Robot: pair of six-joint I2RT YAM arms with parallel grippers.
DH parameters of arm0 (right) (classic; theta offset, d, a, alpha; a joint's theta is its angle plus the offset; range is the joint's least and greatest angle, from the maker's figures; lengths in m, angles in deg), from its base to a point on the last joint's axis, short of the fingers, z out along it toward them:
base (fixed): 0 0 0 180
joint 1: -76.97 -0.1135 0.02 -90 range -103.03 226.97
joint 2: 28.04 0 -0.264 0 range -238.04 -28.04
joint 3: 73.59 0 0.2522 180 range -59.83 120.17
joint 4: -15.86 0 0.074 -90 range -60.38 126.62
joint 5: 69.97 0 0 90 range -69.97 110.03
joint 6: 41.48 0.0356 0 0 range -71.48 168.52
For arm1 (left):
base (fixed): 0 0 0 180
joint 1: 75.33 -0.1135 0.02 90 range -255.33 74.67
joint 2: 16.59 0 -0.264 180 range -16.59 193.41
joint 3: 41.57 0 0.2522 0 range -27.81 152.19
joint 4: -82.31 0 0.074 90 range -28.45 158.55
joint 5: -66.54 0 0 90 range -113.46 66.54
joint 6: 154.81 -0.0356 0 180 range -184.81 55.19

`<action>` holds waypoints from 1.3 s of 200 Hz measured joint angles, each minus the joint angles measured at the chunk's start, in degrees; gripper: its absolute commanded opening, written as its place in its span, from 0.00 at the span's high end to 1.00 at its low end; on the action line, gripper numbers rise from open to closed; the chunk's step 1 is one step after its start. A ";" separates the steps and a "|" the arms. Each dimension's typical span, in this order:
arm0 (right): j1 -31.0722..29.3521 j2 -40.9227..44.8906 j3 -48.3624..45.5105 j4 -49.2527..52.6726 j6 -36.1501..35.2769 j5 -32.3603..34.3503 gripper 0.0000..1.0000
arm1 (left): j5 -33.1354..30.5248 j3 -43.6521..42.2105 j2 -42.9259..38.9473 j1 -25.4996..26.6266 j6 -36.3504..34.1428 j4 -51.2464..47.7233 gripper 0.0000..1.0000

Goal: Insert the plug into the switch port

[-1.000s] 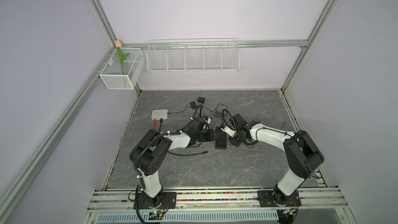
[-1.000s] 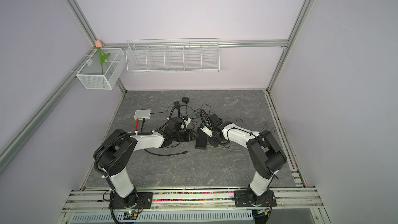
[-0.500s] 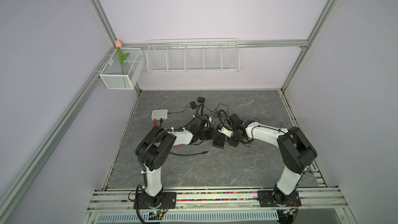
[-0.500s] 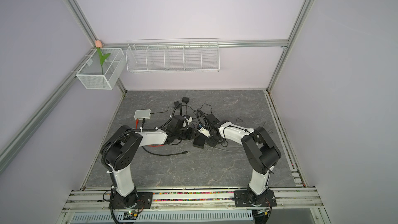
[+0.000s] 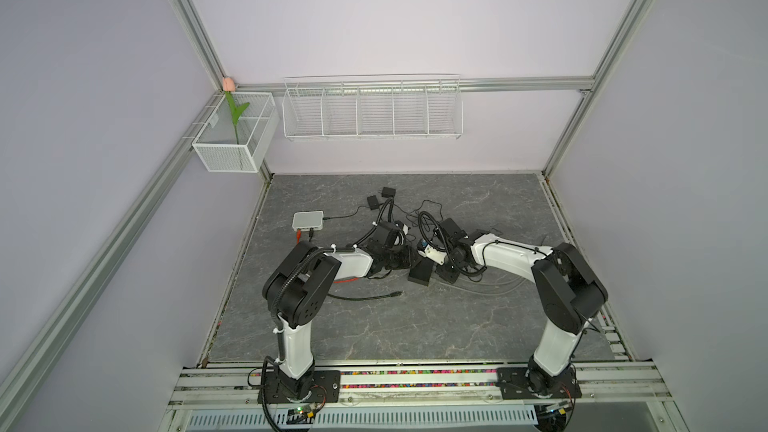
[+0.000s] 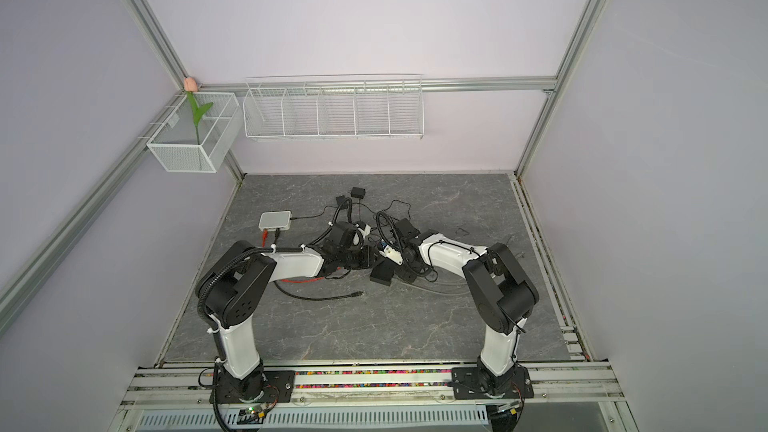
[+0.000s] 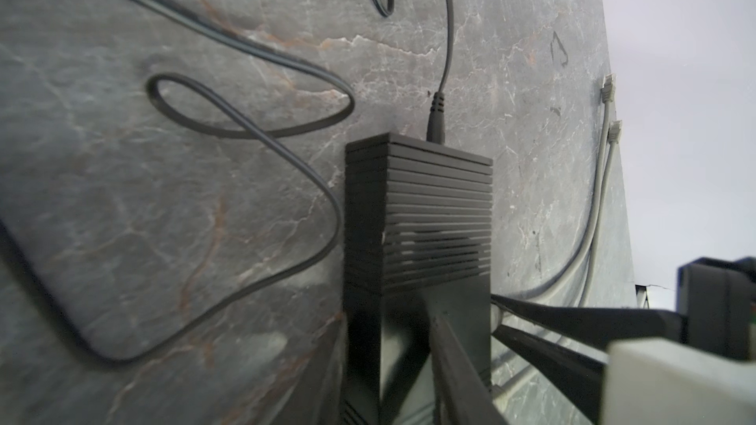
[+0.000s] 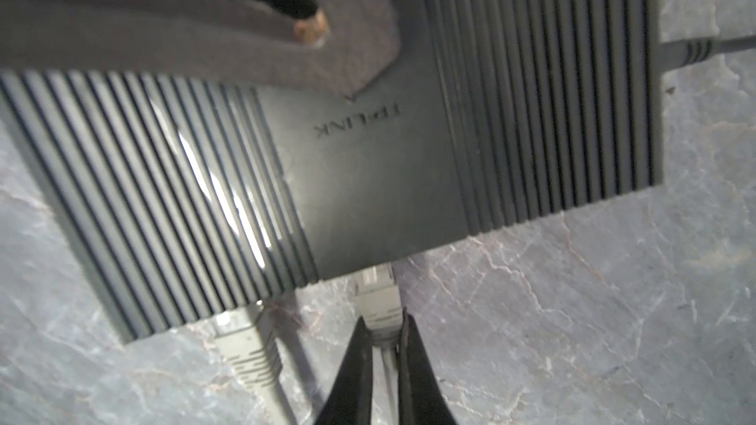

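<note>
The black ribbed switch (image 8: 368, 165) lies near the table's middle in both top views (image 5: 420, 276) (image 6: 383, 275). My left gripper (image 7: 384, 312) is shut on one end of the switch (image 7: 417, 206); one of its fingers (image 8: 262, 38) presses on the switch's top face. My right gripper (image 8: 384, 320) is shut on a grey plug (image 8: 378, 300) by its rear. The plug's tip sits at the switch's port edge; how deep it sits is hidden. A second grey plug (image 8: 241, 341) sits at the same edge beside it.
A white box (image 5: 307, 220) with an orange lead stands at the left rear. Black adapters (image 5: 387, 192) and thin black cables lie behind the arms. A loose black cable (image 5: 365, 296) lies in front. Two more grey plugs (image 7: 608, 91) rest near the table edge.
The right gripper has closed onto the grey plug. Both arms have shifted their elbows and drawn in around the switch, which has turned and shifted a little to the left.
</note>
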 measured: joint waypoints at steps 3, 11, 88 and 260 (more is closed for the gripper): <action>0.00 0.00 0.07 0.09 -0.02 -0.04 0.93 | 0.00 0.00 0.00 0.00 -0.07 0.00 0.67; -0.02 -0.04 0.17 0.20 -0.11 -0.09 0.93 | 0.00 0.00 0.00 0.00 -0.26 -0.04 0.67; 0.00 -0.26 0.26 0.00 -0.17 -1.14 0.93 | -0.22 0.00 0.02 0.20 -1.27 -0.02 0.68; -1.75 -3.19 5.14 -3.67 -1.90 1.33 0.76 | -2.21 0.76 -2.16 -2.93 -4.35 -6.58 0.43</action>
